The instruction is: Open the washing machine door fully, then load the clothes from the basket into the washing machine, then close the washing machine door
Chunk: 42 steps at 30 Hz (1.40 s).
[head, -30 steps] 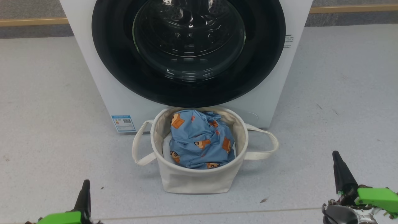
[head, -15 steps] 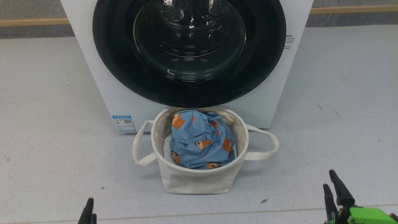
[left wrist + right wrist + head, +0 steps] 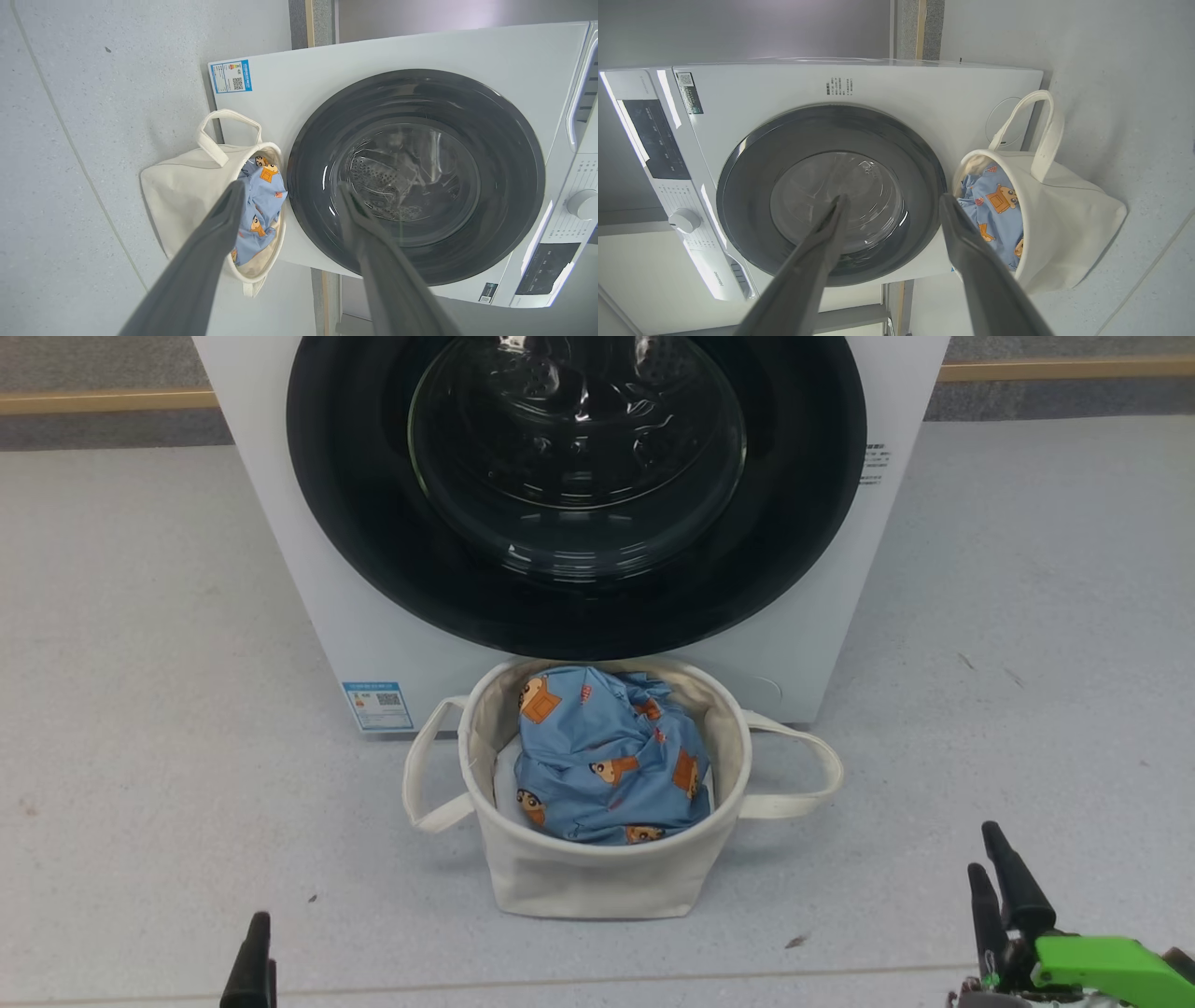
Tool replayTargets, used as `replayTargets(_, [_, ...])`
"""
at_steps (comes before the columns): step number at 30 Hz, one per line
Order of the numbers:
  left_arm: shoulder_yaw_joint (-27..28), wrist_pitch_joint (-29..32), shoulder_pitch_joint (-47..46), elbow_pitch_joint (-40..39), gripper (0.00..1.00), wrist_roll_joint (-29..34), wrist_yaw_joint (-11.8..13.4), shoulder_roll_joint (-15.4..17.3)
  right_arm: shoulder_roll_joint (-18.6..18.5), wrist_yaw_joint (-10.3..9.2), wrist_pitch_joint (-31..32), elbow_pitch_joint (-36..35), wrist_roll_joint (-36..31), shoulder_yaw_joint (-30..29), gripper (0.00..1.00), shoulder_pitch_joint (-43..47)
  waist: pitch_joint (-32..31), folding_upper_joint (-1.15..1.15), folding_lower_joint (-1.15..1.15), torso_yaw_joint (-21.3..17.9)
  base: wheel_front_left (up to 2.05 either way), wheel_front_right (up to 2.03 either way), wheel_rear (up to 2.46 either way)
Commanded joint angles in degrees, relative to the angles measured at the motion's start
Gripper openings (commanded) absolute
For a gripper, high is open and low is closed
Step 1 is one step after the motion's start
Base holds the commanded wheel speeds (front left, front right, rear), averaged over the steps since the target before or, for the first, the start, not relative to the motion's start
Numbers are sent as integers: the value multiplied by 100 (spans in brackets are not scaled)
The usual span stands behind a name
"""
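Speckled grey floor (image 3: 140, 709) had the white washing machine (image 3: 812, 644) standing on it, cream basket (image 3: 588, 887) sat just in front

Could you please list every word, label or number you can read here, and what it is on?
Nothing reads clearly.
Blue label sticker on the washing machine: QR code, print too small.
Dark print beside the washing machine door: too small.
Control panel: markings blurred.

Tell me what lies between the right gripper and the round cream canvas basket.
Head view: pale grey floor, bare but for one small dark scrap, separates the right gripper from the round cream canvas basket.
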Motion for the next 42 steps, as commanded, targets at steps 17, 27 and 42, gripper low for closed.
replayTargets(17, [-238,-332,-417,-505,100,1170,184,568,-29,1,-349,-402,-1603,232,100,-566,-27,0,0,65,0,0,0])
replayTargets(27, [-496,-510,-543,-612,100,1928,289,863,-36,1,-516,-514,-2559,370,100,-706,-56,0,0,99,0,0,0])
replayTargets(42, [-957,-775,-773,-781,100,3227,484,1358,-46,2,-768,-606,-4184,543,100,-902,-88,0,0,155,0,0,0])
